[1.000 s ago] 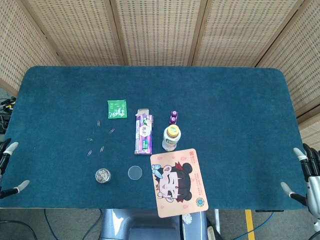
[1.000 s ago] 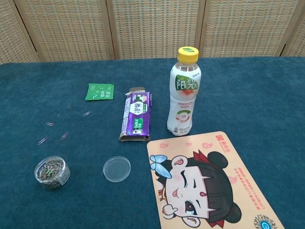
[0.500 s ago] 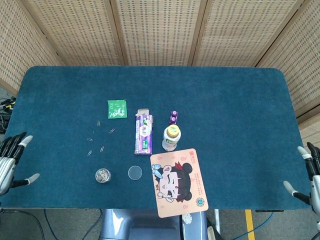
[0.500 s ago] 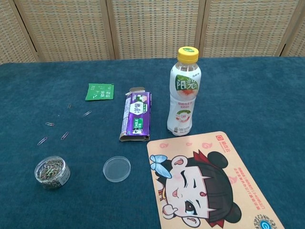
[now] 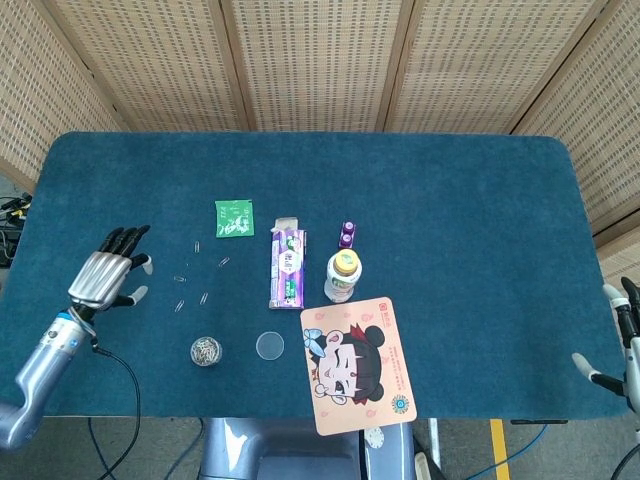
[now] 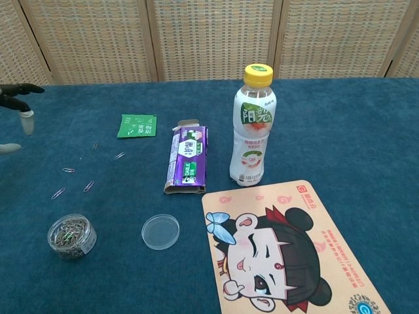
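My left hand [image 5: 108, 273] hovers over the left part of the blue table, fingers apart and holding nothing; its fingertips [image 6: 18, 98] show at the left edge of the chest view. Just right of it lie loose paper clips [image 5: 190, 285] [image 6: 72, 180]. A small clear jar of paper clips [image 5: 206, 351] [image 6: 71, 236] stands near the front, with its clear lid [image 5: 269, 345] [image 6: 160, 231] beside it. My right hand [image 5: 622, 345] is at the table's right front corner, fingers spread, empty.
A green sachet [image 5: 234, 218] [image 6: 137, 125], a purple toothpaste box [image 5: 287, 264] [image 6: 188, 159], a yellow-capped drink bottle [image 5: 342, 275] [image 6: 253, 127] and a small purple item [image 5: 347, 234] sit mid-table. A cartoon mouse pad [image 5: 358, 362] [image 6: 288, 252] overhangs the front edge. Wicker screens stand behind.
My left hand has come down from above the table's left front edge and moved inward, toward the loose paper clips. My right hand has slid slightly outward at the right edge.
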Available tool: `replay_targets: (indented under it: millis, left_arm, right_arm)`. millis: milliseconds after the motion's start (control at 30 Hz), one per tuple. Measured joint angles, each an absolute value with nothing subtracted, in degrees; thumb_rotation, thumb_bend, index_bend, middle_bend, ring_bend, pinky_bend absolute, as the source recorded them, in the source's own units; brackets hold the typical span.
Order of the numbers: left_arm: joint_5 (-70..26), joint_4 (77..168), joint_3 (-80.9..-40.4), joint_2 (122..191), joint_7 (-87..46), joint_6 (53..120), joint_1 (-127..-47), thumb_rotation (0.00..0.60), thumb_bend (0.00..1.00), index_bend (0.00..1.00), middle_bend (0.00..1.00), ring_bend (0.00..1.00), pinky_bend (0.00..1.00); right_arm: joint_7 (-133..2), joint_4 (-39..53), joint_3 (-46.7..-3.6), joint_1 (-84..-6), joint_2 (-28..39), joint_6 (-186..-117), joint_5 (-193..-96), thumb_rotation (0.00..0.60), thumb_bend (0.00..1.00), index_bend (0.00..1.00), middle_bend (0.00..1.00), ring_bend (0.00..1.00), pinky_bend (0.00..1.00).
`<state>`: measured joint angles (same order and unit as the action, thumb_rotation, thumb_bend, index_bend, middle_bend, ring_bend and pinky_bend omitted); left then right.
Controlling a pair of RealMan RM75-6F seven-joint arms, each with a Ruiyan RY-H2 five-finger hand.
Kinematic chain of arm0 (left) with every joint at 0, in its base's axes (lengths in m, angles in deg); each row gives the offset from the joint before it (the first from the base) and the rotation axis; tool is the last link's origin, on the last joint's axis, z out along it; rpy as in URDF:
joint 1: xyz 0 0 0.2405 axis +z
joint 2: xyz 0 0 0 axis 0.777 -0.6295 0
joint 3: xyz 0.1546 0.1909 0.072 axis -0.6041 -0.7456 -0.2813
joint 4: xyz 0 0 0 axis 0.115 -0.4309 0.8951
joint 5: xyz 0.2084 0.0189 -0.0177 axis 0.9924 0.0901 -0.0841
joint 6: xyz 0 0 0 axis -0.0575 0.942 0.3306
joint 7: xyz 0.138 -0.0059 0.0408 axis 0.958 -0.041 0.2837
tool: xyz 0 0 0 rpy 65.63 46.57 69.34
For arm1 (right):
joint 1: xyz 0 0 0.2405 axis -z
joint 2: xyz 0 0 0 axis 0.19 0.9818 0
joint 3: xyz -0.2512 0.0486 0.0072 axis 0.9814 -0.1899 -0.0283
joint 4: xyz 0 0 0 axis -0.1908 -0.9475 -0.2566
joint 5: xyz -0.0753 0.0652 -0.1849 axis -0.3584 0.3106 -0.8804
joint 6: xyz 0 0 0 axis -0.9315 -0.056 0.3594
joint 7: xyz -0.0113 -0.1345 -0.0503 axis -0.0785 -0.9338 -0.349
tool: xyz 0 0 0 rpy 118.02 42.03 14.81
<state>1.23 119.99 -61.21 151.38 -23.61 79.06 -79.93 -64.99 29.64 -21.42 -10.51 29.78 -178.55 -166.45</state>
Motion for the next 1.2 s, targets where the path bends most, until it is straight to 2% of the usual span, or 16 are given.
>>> replay_targets:
  millis: [233, 667, 1200]
  left_arm:
    - [-2.3, 115.61, -61.04, 156.26, -20.3, 74.93, -83.16, 0.6, 0.41, 0.49, 0.0, 0.0, 0.0]
    - [-5.38, 110.94, -61.6, 160.46, -19.4, 73.04, -84.37, 0.6, 0.41, 0.49, 0.0, 0.0, 0.0]
    - [-7.85, 101.12, -62.11, 168.01, -20.1, 70.77, -85.78, 0.6, 0.42, 0.49, 0.0, 0.0, 0.0]
  right_arm:
    - [-64.75, 29.19, -21.59, -10.91, 29.7, -177.46, -165.51, 0.6, 0.0, 0.07, 0.0, 0.0, 0.0]
    - [-64.12, 29.1, -21.42, -11.01, 29.86, -177.17, -165.68, 0.6, 0.0, 0.07, 0.0, 0.0, 0.0]
    - [-64.81, 28.84, -21.27, -11.66, 29.5, -175.8, -165.23, 0.6, 0.0, 0.07, 0.0, 0.0, 0.0]
